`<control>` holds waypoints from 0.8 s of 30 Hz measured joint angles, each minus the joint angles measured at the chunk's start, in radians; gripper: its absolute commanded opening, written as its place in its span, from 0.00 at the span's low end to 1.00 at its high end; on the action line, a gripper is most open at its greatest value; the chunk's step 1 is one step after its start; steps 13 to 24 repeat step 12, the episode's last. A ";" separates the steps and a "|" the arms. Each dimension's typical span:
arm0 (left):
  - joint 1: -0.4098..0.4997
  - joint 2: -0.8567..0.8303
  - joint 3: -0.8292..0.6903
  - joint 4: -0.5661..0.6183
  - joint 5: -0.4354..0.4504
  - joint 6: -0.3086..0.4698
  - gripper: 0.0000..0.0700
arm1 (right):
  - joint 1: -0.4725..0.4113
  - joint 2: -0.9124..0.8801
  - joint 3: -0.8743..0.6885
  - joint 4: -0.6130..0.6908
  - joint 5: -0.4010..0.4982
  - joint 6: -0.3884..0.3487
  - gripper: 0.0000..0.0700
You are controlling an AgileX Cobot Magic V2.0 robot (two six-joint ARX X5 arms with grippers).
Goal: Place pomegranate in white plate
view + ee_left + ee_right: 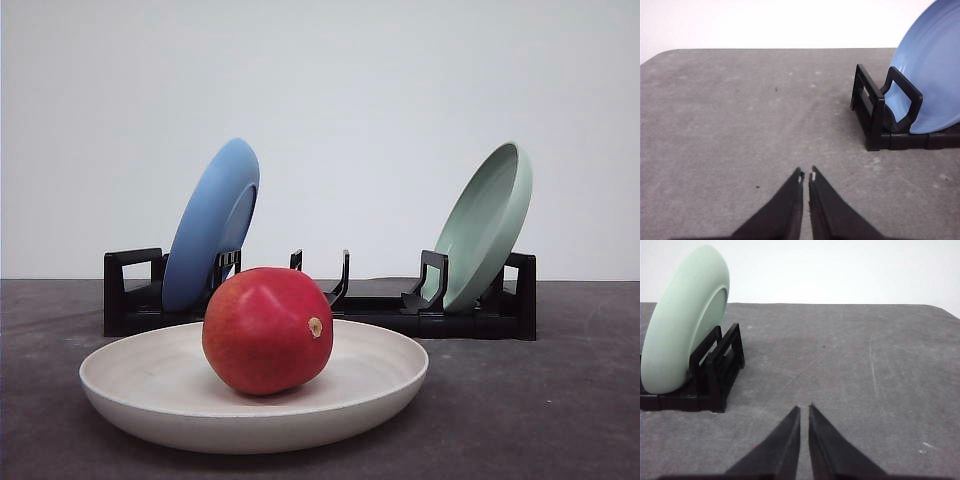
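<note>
Left tool (806,176): mine, pictured above bare grey table (740,115), its two black fingers pressed nearly together, clenched on nothing.
Blue plate (212,224): standing on edge at the left end of the black rack (320,310), tilted to the right; my left wrist view catches it just beyond the rack's end post.
White plate (120,375): lying flat on the table in front of the rack, near the camera.
Pomegranate (266,330): resting inside the white plate, a little right of its middle, tan stem spot turned to the right.
Pale green plate (485,225): propped on edge at the rack's right end, tilted to the right.
Right tool (804,409): mine too, fingers drawn almost closed and empty, over open table beside the green plate's end of the rack.
</note>
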 measured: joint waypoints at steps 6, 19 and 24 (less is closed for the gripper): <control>0.000 0.000 0.000 0.000 0.000 0.000 0.00 | 0.000 0.000 0.000 0.000 0.000 0.000 0.04; 0.000 0.000 0.000 0.000 0.000 0.000 0.00 | 0.000 0.000 0.000 0.000 0.000 0.000 0.04; 0.000 0.000 0.000 0.000 0.000 0.000 0.00 | 0.000 0.000 0.000 0.000 0.000 0.000 0.04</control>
